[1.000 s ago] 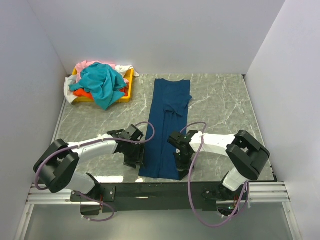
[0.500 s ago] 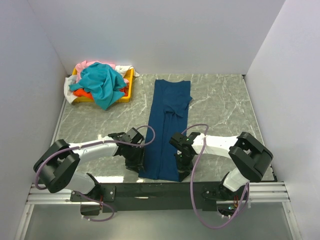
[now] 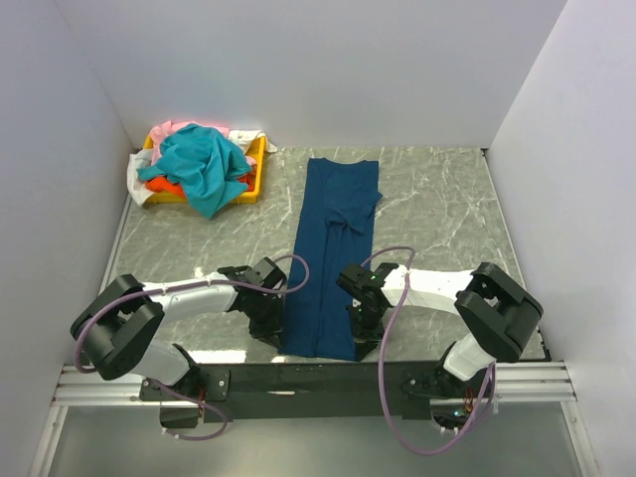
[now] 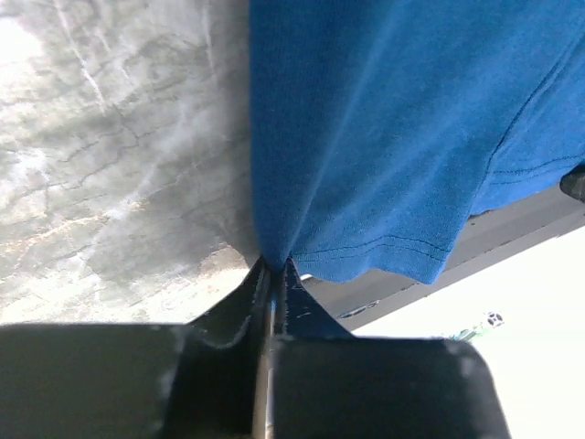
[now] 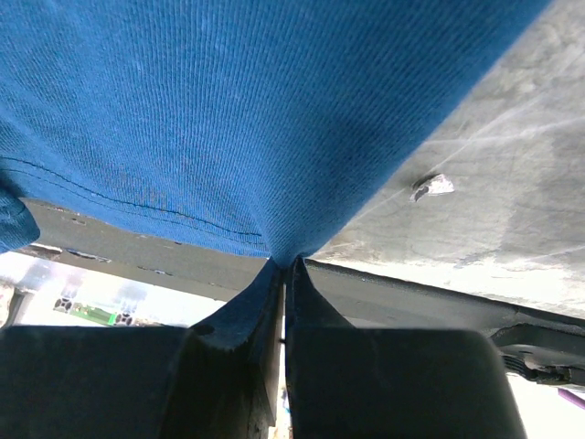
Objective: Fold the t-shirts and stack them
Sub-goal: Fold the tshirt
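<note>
Navy t-shirt lies on the table as a narrow strip. Its long axis runs straight away from the arms, and its near hem is at the front edge. The left claw is pinched tight on that hem's left corner, the right claw on its right corner. All the cloth stretches ahead of both, so the fold likely carries the hem forward.
</note>
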Motion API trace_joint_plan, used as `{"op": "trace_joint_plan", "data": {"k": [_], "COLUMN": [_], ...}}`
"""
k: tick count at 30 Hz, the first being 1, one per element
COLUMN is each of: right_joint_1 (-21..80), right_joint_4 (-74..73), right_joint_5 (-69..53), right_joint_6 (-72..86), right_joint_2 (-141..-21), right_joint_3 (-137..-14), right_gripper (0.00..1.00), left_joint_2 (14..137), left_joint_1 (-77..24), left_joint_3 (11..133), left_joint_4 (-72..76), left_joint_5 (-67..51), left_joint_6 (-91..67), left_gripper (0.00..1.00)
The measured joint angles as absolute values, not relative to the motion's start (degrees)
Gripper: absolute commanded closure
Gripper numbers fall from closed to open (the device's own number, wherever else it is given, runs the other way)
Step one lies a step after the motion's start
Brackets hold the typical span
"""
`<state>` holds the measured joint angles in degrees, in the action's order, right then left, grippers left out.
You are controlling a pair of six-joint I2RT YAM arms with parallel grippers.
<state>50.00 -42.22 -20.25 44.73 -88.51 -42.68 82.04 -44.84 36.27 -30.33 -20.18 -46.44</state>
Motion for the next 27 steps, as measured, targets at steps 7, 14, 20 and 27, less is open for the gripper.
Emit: {"op": "trace_joint_plan", "data": {"k": [7, 14, 20, 27], "right_joint_1": [50.00, 50.00, 48.77, 45.28], "right_joint_4": [-43.18, -46.85, -49.76, -52.38], "right_joint_5": [-18.68, -14.98, -12.64, -10.46], "right_joint_6": [44.71, 44.64, 43.81, 42.04], "right_joint_2": [-87.90, -86.13, -85.23, -85.23], "right_joint_3": [-42.87, -45.17, -48.18, -51.94], "right_gripper": [1.00, 1.00, 1.00, 1.00], "left_joint_2": [82.02, 81.95, 82.30, 83.48], "left_joint_1": [-45.41, -45.52, -45.52, -43.16], "left_joint_3": [37.43, 43.13, 48.18, 51.88], "left_joint_4": [-31.64, -36.27, -38.06, -39.20], "left_joint_5": [-18.44, -11.81, -9.08, -8.71], "left_joint_6": [-46.15, -45.15, -43.62, -41.87], "left_gripper": [1.00, 1.00, 1.00, 1.00]}}
